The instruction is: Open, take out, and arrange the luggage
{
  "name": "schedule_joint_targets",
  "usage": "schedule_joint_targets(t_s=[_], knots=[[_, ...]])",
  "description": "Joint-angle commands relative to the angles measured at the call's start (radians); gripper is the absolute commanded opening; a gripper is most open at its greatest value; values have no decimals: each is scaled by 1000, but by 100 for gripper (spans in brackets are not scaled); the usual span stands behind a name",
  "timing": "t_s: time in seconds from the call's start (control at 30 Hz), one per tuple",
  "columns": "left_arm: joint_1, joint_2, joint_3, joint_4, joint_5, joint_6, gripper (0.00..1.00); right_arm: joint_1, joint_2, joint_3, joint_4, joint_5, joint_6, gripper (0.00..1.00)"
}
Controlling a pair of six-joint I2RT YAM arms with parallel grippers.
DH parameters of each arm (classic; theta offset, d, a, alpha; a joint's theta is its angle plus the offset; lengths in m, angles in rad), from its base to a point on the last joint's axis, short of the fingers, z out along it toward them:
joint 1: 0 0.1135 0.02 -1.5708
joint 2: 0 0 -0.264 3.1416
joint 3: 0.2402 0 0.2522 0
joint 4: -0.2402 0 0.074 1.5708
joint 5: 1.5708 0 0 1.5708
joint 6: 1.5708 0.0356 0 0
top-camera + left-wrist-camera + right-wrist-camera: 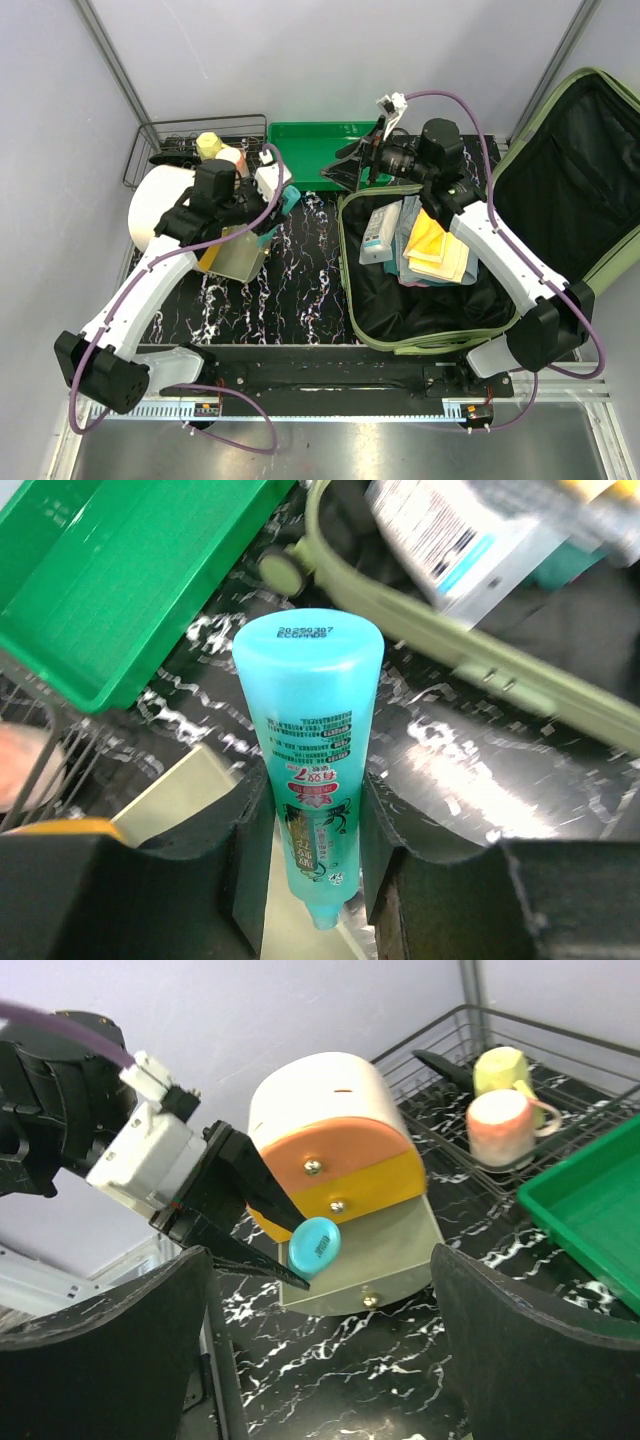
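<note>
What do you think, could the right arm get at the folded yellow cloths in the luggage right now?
Probably yes. The right claw is open and empty, the luggage lid is up, and the yellow cloths lie uncovered on top, close under that arm.

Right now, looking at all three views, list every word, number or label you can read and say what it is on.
"20250307": stamped on the flat end of the teal tube.
Code line beneath it: starts "EC", the rest is unsure.
"7": large digit on the tube's label.
The tube's fine print: too small to read.
White box in the luggage: print blurred, unreadable.
</note>
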Motion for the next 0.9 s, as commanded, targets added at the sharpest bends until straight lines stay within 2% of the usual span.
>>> schedule_joint_targets(t_s=[0.0,0.2,0.37,0.5,0.67,0.77,0.8,0.83,0.87], knots=[[57,17,-46,34,-77,262,0,-29,-41,21,-45,6,-50,100],[110,85,-80,89,-74,434,0,-28,-44,15,-84,-37,-53,100],[140,151,-70,92,-108,427,0,-29,-58,10,-107,-50,-71,100],[139,165,-118,106,-153,419,0,-31,-64,7,-125,-53,-83,100],[140,192,-144,100,-256,393,3,-29,-66,9,-127,-59,-100,100],[139,197,-156,91,-302,370,23,-31,-61,15,-159,-63,-106,100],[140,198,-155,91,-319,359,33,-29,-58,21,-162,-65,-109,100],[140,201,-146,66,-331,348,53,-31,-55,24,-165,-67,-116,100],[140,201,-135,43,-339,335,56,-29,-55,30,-174,-70,-120,100]])
